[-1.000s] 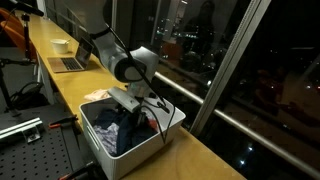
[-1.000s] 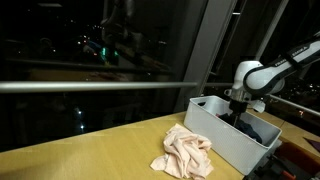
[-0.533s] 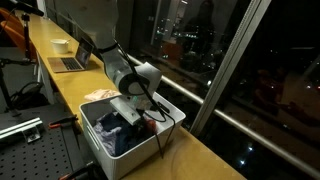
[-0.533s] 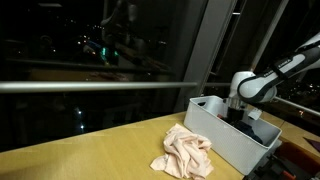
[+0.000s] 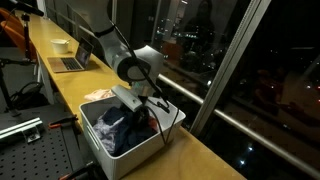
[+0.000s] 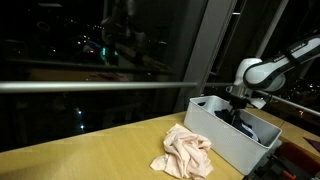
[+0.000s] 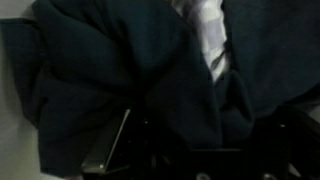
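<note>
One gripper hangs in the white bin by the counter's window edge, apparently clamped on a dark blue garment inside. A pink cloth lies just beside the bin.

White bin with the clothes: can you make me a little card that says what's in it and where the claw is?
Bin: white plastic bin on the wooden table
Inside: dark blue crumpled cloth and a light striped fabric
Claw: claw is down in the bin, with fingers on either side of a bunch of the dark blue cloth; a tight pinch cannot be told
Beside bin: pale pink crumpled cloth lying on the table
</note>
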Motion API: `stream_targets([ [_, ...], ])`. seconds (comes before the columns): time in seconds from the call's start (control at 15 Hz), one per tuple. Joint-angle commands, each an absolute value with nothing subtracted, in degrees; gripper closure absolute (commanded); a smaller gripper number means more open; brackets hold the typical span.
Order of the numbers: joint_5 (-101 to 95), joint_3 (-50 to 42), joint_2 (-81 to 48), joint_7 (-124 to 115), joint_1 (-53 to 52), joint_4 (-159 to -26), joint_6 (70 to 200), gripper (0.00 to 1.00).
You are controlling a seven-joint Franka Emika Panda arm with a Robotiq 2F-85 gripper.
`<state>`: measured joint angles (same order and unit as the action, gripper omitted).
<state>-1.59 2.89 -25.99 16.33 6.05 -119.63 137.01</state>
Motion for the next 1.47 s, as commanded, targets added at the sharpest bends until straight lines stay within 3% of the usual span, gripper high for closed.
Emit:
stream_targets([
  [0.0, -0.55, 4.05, -13.48, 15.95, 4.4, -125.74, 135.14, 1.0],
  [0.4, -2.53, 4.99, 1.65, 12.84, -1.37, -126.04, 125.91, 1.0],
  [0.73, -5.96, 8.58, 8.01, 8.03, -6.89, -118.34, 114.62, 1.0],
  [1.4, -17.62, 20.19, -3.6, -0.28, -16.58, -87.14, 92.8, 1.0],
])
